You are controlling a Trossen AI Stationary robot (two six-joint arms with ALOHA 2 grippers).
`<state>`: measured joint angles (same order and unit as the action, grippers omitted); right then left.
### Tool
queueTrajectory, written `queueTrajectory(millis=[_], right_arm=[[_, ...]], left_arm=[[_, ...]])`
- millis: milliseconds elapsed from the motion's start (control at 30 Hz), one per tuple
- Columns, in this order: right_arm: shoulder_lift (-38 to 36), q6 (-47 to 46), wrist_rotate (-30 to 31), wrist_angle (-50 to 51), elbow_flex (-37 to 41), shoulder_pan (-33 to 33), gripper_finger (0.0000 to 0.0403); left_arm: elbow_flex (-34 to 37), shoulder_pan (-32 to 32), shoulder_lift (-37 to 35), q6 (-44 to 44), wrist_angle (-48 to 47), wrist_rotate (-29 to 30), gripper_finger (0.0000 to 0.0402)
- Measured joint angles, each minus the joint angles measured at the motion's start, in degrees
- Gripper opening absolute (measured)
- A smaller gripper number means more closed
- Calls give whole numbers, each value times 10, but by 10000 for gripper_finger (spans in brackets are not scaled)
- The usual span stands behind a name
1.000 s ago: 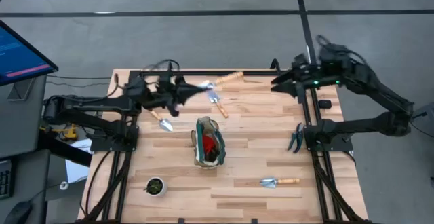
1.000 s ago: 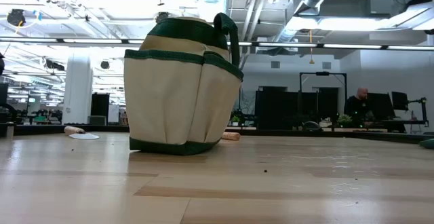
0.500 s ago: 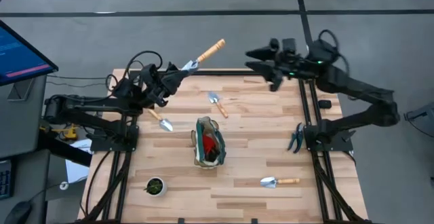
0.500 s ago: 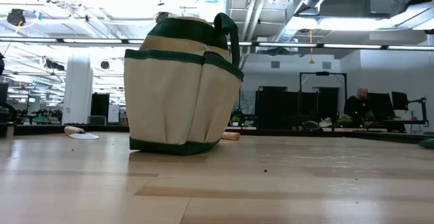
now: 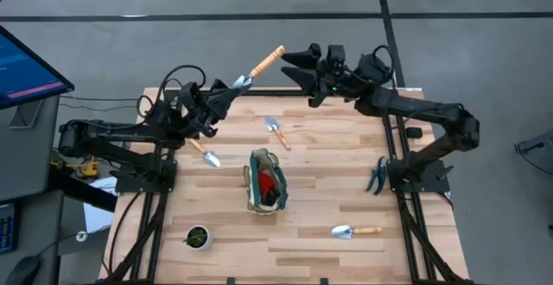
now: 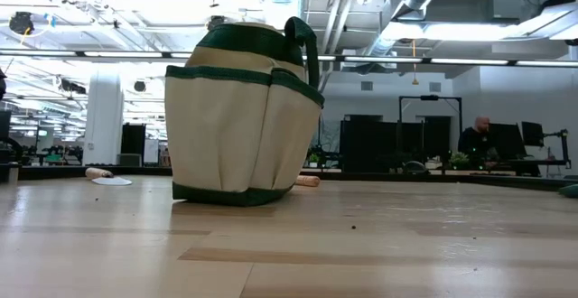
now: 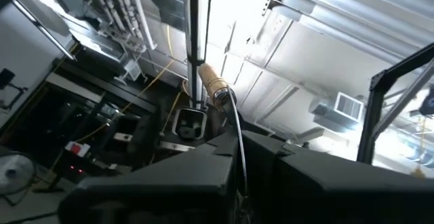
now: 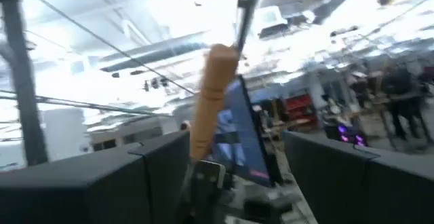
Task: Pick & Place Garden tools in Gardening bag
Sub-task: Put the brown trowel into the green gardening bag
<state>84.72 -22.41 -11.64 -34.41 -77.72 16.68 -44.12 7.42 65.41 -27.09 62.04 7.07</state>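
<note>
A trowel [image 5: 257, 68] is held by the left gripper [image 5: 226, 94] by its silver head, above the far edge of the bench, left of the middle, with the wooden handle pointing up and away past that edge. The right gripper [image 5: 296, 64] is seen with its fingers spread apart, empty, just beside the end of this handle, near the middle of the far edge. It is judged that a handover between the arms is in progress. For the next move, the right fingers should be closed around the handle, then the head released by the left gripper, and the tool carried to the gardening bag [image 5: 267, 181]. The bag stands upright at the middle of the bench, with a red item inside. Three more trowels [image 5: 276, 130] [image 5: 206, 152] [image 5: 354, 231] lie on the bench around it
</note>
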Motion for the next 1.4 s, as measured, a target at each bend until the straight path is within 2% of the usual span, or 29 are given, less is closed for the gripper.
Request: queueTrajectory(millis=[267, 400, 600, 733, 867, 1100, 1200, 1400], right_arm=[[50, -17, -48, -12, -53, 0, 286], [70, -17, -53, -13, -86, -2, 308], [96, -17, -77, -5, -130, -2, 312], [93, -16, -49, 17, -140, -3, 304], [96, -12, -21, 15, -139, -1, 285], [95, -12, -5, 12, -139, -5, 240], [95, -12, 0, 12, -139, -8, 198], [95, -15, -2, 9, -139, -10, 81]], left_arm=[[0, 1, 0, 15, 0, 2, 2], [0, 1, 0, 16, 0, 2, 2], [0, 1, 0, 16, 0, 2, 2], [0, 1, 0, 16, -1, 2, 2], [0, 1, 0, 16, -1, 2, 2], [0, 1, 0, 23, -1, 2, 2], [0, 1, 0, 23, -1, 2, 2], [0, 1, 0, 22, -10, 7, 2]])
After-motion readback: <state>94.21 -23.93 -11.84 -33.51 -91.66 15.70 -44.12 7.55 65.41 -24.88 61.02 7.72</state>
